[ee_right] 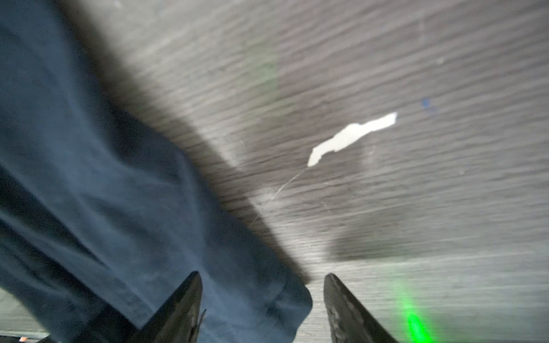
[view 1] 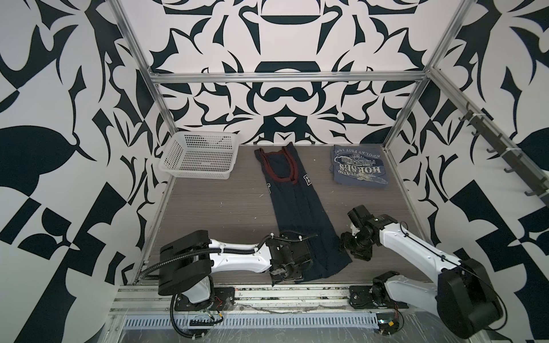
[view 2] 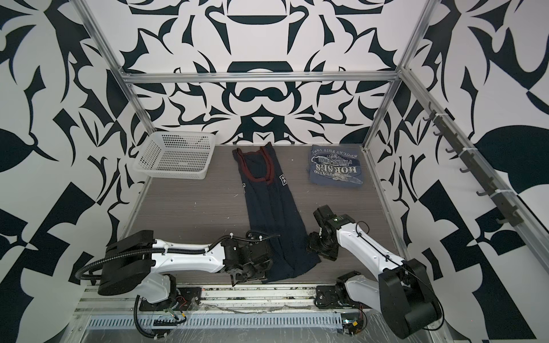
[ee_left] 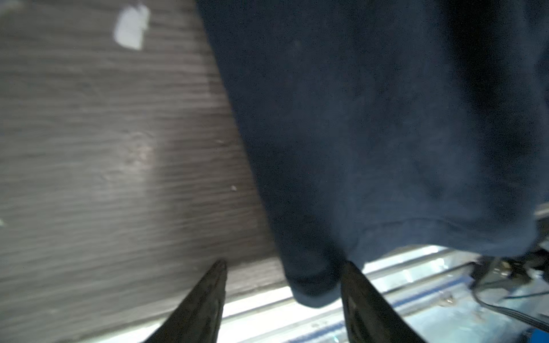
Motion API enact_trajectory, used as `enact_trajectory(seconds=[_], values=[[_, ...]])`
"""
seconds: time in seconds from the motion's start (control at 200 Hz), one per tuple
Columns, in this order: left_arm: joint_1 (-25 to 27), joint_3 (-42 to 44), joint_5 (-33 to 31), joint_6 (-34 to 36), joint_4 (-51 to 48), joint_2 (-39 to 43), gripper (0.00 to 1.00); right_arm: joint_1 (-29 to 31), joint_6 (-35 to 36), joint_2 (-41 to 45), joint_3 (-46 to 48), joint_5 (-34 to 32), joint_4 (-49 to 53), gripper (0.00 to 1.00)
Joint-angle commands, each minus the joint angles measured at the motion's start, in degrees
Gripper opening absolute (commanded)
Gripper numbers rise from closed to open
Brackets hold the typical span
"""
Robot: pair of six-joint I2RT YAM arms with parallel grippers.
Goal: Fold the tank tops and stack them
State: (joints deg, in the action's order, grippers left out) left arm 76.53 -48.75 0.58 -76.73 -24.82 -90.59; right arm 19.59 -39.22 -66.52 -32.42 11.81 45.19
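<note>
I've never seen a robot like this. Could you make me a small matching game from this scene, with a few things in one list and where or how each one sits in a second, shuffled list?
Things:
1. white basket
2. navy tank top
3. grey-blue tank top
4. left end effector

Places or states:
A. folded small, print facing up, far right corner of the table
B. jaws apart around a near corner of the navy hem
C. lying long and narrow down the middle
D. far left corner

Pairs: 1-D, 2-C, 3-A, 4-B
</note>
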Motion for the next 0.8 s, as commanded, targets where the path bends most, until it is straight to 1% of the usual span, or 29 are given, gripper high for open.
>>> enact_trajectory(seconds=[0.0, 0.11, 0.18, 0.26, 0.355, 0.435, 0.55, 0.58, 0.665, 0.795], values=[[0.2, -0.5, 1.9, -1.6, 1.4, -1.3, 0.58, 0.8, -1.4, -0.3, 1.6, 0.9, -1.5, 0.65], [0.2, -0.6, 2.4, -1.3, 1.7, -2.1, 0.5, 2.9, -2.8, -0.9, 2.5, 1.0, -2.3, 0.61], [0.2, -0.8, 2.4, -1.2, 1.6, -2.2, 0.44, 5.1, -4.3, -1.3, 2.9, 1.0, -3.0, 0.54], [0.1, -0.9, 2.0, -1.1, 0.5, -2.0, 0.37, 7.6, -6.0, -1.6, 3.1, 0.4, -3.2, 0.49], [0.1, -0.7, 0.7, -1.3, -0.6, -1.4, 0.29, 10.3, -8.2, -0.8, 3.2, -0.1, -3.2, 0.38], [0.1, -0.8, -0.5, -1.3, -1.8, -0.6, 0.22, 13.5, -11.0, 0.9, 3.3, -1.0, -3.0, 0.2], [0.1, -0.3, -2.5, -1.8, -3.6, 1.9, 0.12, 17.6, -14.4, 3.5, 2.5, -2.2, -1.8, 0.03], [0.1, 0.0, -3.4, -2.0, -4.3, 2.9, 0.09, 18.6, -15.3, 4.2, 2.3, -2.2, -1.5, 0.0], [0.1, 0.7, -5.6, -2.8, -7.1, 6.6, 0.03, 20.7, -17.3, 6.2, 0.9, -2.5, -0.7, 0.0], [0.4, 0.2, -8.8, -3.6, -13.0, 13.8, 0.0, 23.5, -19.2, 8.4, -3.4, -3.6, 1.8, 0.0]])
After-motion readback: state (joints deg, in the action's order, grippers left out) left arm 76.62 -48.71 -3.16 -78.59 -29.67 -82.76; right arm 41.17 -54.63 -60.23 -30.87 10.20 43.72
